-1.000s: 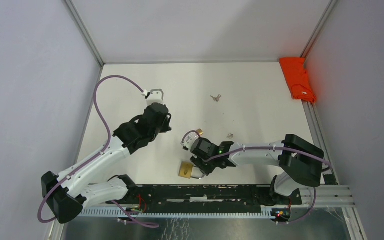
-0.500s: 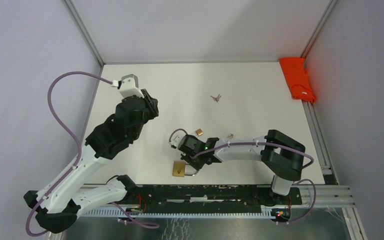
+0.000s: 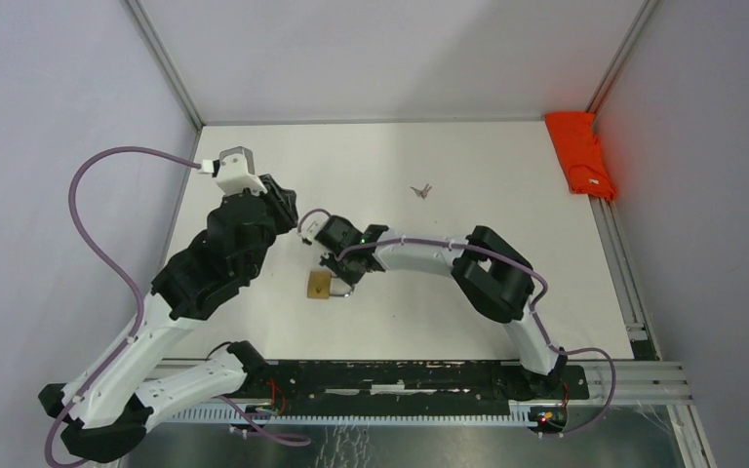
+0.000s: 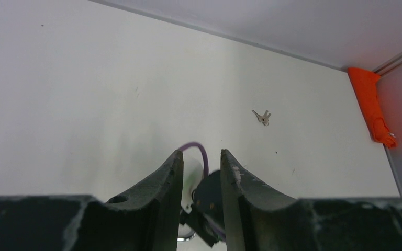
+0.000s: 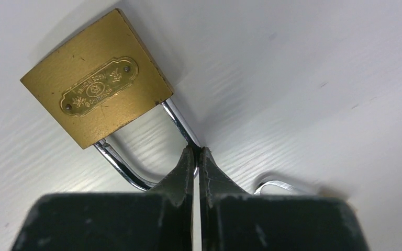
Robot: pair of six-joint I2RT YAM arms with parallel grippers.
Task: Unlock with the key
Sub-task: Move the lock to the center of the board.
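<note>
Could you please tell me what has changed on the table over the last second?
The right gripper closed on the shackle of the padlock and dragged it left and away from the arm bases. The left gripper, open and empty, swung back toward the left wall. The keys and orange cloth stayed put.

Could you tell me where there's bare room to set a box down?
Free: the stretch between the keys and the cloth, and the table's near right. Crowded: around the padlock, where the right tool grips it and the left tool hovers.
</note>
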